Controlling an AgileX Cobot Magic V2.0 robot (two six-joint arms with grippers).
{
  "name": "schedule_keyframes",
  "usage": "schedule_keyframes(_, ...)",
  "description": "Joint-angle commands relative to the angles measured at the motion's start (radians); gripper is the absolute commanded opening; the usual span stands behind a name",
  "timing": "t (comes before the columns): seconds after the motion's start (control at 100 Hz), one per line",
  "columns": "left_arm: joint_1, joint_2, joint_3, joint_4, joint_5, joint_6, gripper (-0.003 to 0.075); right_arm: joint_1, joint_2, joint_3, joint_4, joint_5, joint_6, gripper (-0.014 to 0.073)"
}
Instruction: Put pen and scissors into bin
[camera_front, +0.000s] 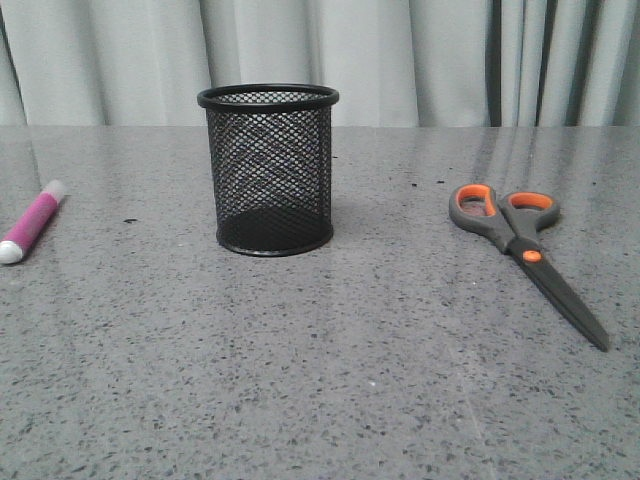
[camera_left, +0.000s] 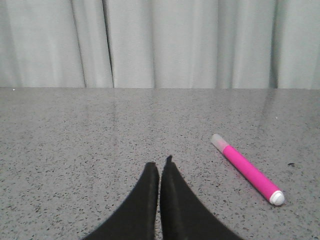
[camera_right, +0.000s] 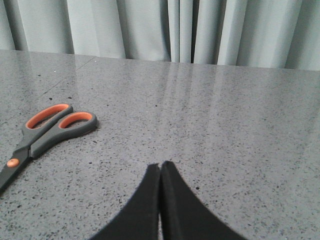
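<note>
Left claw (camera_left: 160, 167): fingers pressed together, holding nothing, hovering low over the counter (camera_left: 100, 130). Right claw (camera_right: 160, 167): likewise closed to a hairline gap and empty. Neither claw touches any object.

Object positions, front view: the bin (camera_front: 268, 170) stands upright near the middle of the counter, mouth up, nothing visible inside through the mesh. The pen (camera_front: 33, 222) lies flat well to the bin's left; the scissors (camera_front: 525, 250) lie flat well to its right, blades closed, handles pointing away from the robot. This layout probably assigns one object to each arm, with the bin between them as the shared drop point.

View coverage: the front view shows all three objects but neither claw. The left wrist view shows the pen beside the left claw, not the bin or scissors. The right wrist view shows the scissors' handles and pivot only; the blade tips run out of frame.

Task status, as judged: not begun.
</note>
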Motion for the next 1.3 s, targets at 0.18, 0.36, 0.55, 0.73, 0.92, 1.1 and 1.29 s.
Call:
schedule_keyframes(0.18, 0.001, -0.031, 0.024, -0.007, -0.08, -0.006, -0.002, -0.004, -0.025, 0.01, -0.009, -0.09, -0.007, -0.0065)
schedule_keyframes(0.36, 0.001, -0.031, 0.024, -0.007, -0.08, -0.006, -0.002, -0.004, -0.025, 0.01, -0.009, -0.09, -0.007, -0.0065)
schedule_keyframes(0.55, 0.001, -0.031, 0.024, -0.007, -0.08, -0.006, -0.002, -0.004, -0.025, 0.01, -0.009, -0.09, -0.007, -0.0065)
schedule_keyframes(0.73, 0.001, -0.031, 0.024, -0.007, -0.08, -0.006, -0.002, -0.004, -0.025, 0.01, -0.009, -0.09, -0.007, -0.0065)
schedule_keyframes(0.92, 0.001, -0.031, 0.024, -0.007, -0.089, -0.006, -0.002, -0.004, -0.025, 0.01, -0.009, -0.118, -0.007, -0.0065)
schedule_keyframes(1.1, 0.001, -0.031, 0.024, -0.009, -0.091, -0.006, -0.002, -0.004, -0.025, 0.01, 0.034, -0.181, -0.007, -0.0065)
schedule_keyframes(1.29, 0.001, -0.031, 0.024, -0.257, -0.099, -0.006, -0.002, -0.004, -0.025, 0.01, 0.277, -0.207, -0.005, -0.0065)
